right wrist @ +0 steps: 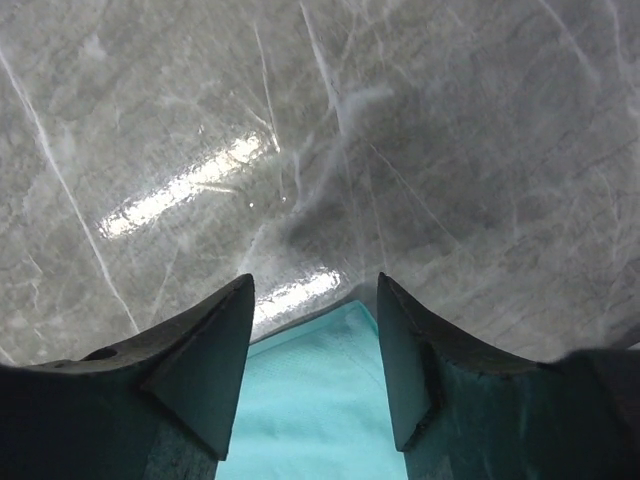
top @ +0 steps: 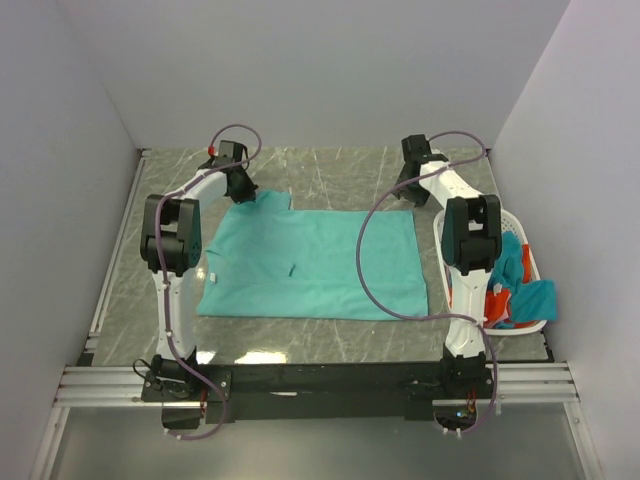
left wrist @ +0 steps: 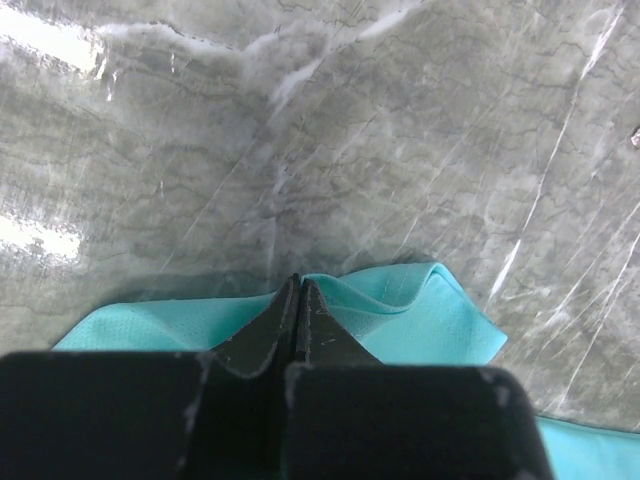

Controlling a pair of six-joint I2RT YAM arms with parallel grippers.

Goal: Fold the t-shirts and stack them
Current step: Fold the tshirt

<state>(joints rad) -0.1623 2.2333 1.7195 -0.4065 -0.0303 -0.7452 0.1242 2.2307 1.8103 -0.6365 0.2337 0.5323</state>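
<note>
Teal t-shirt [top: 270,250] flat on worktop [top: 330,170], long axis spanning both claws. Left claw [left wrist: 298,300] clamped tight on far corner cloth. Right claw [right wrist: 315,330] half-spread, empty; opposite far corner lies between its jaws, just below tips, unpinched.

Nothing here can be read: no words, brands or numbers on anything in view. A small white tag [top: 212,273] sits at the left edge of the teal shirt [top: 310,265], but it is too small to make out.
</note>
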